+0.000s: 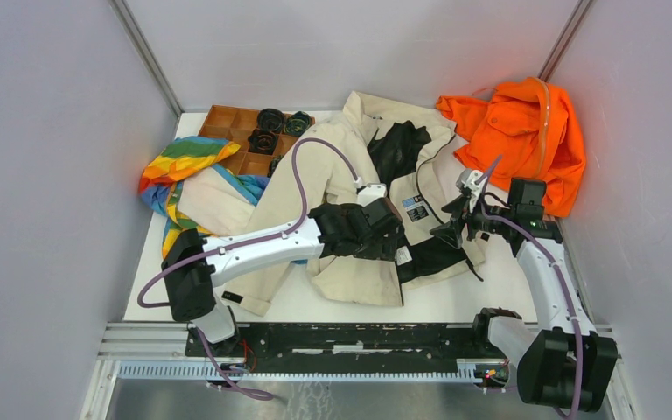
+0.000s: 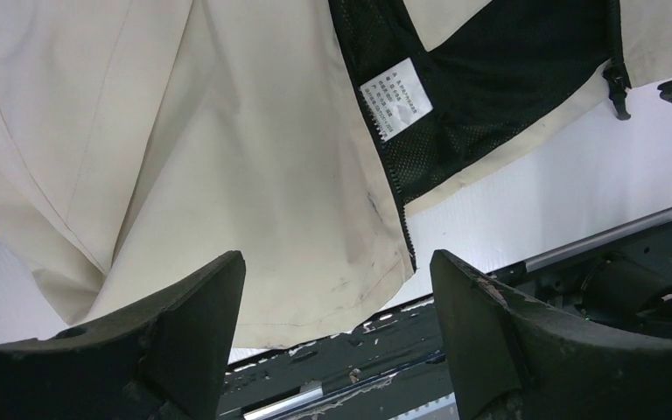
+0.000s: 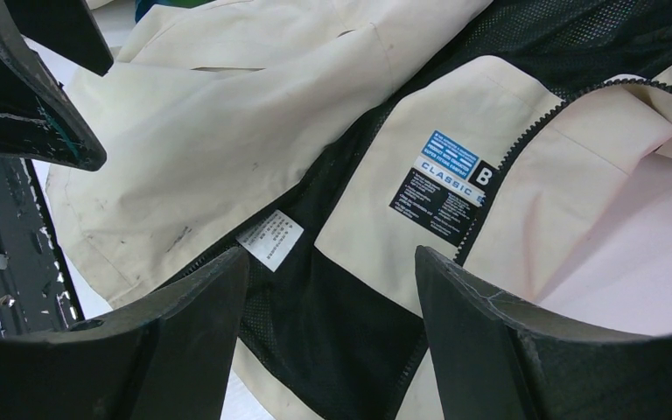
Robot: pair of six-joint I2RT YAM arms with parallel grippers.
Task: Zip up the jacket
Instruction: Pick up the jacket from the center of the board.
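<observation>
The beige jacket (image 1: 332, 175) lies unzipped in the middle of the table, its black lining (image 1: 398, 149) showing. My left gripper (image 1: 394, 238) is open and empty, hovering over the jacket's lower hem; in the left wrist view (image 2: 337, 289) the beige panel (image 2: 227, 157), the zipper teeth (image 2: 398, 201) and the zipper slider (image 2: 617, 92) show. My right gripper (image 1: 449, 232) is open and empty over the other front edge; in the right wrist view (image 3: 332, 280) it hangs above the mesh lining (image 3: 341, 297) and the labels (image 3: 446, 179).
A bright orange garment (image 1: 525, 140) lies at the back right. A rainbow-striped cloth (image 1: 184, 166) lies at the left, beside a brown tray (image 1: 227, 122) holding black parts. A black rail (image 1: 350, 337) runs along the near table edge.
</observation>
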